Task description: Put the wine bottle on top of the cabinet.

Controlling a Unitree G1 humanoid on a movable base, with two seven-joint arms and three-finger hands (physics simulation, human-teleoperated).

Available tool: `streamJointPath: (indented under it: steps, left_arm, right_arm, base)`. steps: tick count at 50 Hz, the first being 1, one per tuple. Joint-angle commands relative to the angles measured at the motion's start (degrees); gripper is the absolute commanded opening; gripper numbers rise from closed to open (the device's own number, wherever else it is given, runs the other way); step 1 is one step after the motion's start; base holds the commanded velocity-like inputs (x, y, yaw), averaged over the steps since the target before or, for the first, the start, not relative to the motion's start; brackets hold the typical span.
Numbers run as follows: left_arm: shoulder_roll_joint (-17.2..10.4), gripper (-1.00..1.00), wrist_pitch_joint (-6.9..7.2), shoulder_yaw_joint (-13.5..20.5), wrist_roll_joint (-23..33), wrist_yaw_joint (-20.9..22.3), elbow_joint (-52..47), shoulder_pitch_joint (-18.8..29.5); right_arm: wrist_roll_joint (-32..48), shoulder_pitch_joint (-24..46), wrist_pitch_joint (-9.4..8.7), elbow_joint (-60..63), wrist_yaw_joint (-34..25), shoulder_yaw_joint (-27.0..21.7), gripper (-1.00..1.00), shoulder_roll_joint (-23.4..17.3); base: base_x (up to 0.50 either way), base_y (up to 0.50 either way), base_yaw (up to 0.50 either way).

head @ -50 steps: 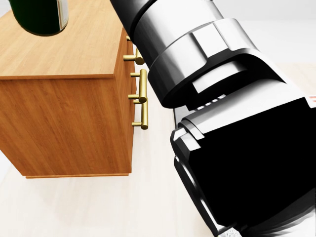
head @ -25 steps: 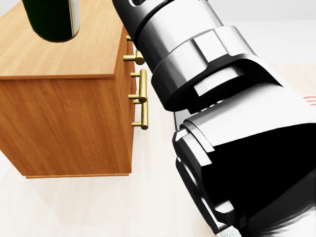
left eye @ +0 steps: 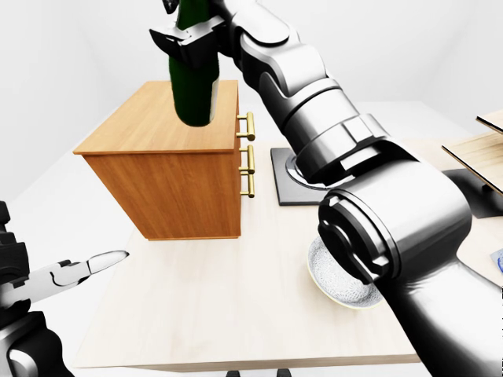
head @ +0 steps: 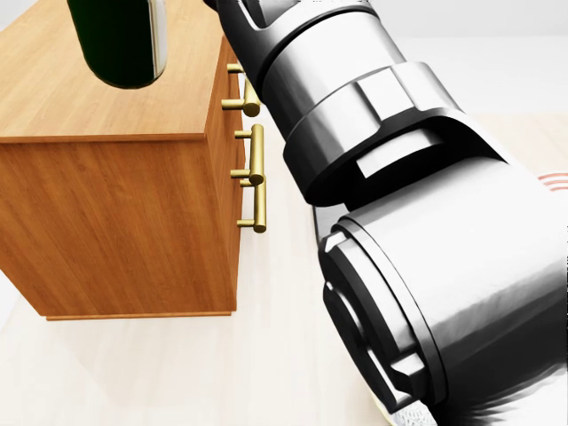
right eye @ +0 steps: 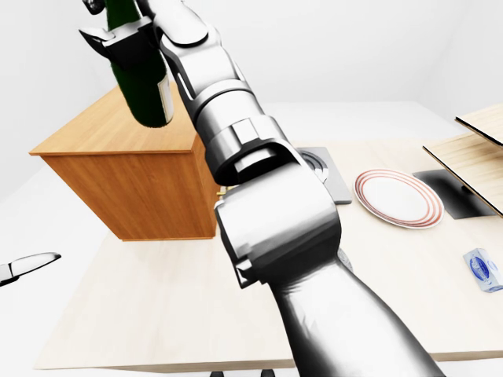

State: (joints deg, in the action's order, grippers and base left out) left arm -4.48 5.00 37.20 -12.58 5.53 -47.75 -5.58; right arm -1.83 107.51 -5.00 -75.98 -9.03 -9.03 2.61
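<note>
Hanging upright above the cabinet (left eye: 169, 126) top, the wine bottle (left eye: 195, 90) is gripped by the clenched right hand (left eye: 192, 39), its base not yet touching the wood. The left hand (left eye: 75, 271) is held low, fingers released. Since the earlier head view, the bottle is shifted rightward.

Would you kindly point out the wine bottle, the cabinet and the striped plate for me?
wine bottle (left eye: 195, 90): left-eye view, on its dark green lower body.
cabinet (left eye: 169, 188): left-eye view, on its wooden side panel.
striped plate (right eye: 399, 196): right-eye view, on its white centre.
</note>
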Motion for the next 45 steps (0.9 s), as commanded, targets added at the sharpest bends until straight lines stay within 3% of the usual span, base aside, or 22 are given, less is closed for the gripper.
streamJointPath:
  steps: [1,45]
  left_arm:
    - [0.06,1.0,0.0,0.01,0.14,0.11,0.42,-0.14]
    - [0.38,1.0,0.0,-0.98,1.2,0.24,1.94,-0.45]
  right_arm:
    - [-0.84,-0.86,0.0,0.33,3.37,-1.4,-0.97,-0.22]
    - [0.12,-2.53,0.0,-0.15,3.77,-2.01,-0.97,-0.7]
  base:
    - [0.0,0.0,0.0]
    - [0.0,0.0,0.0]
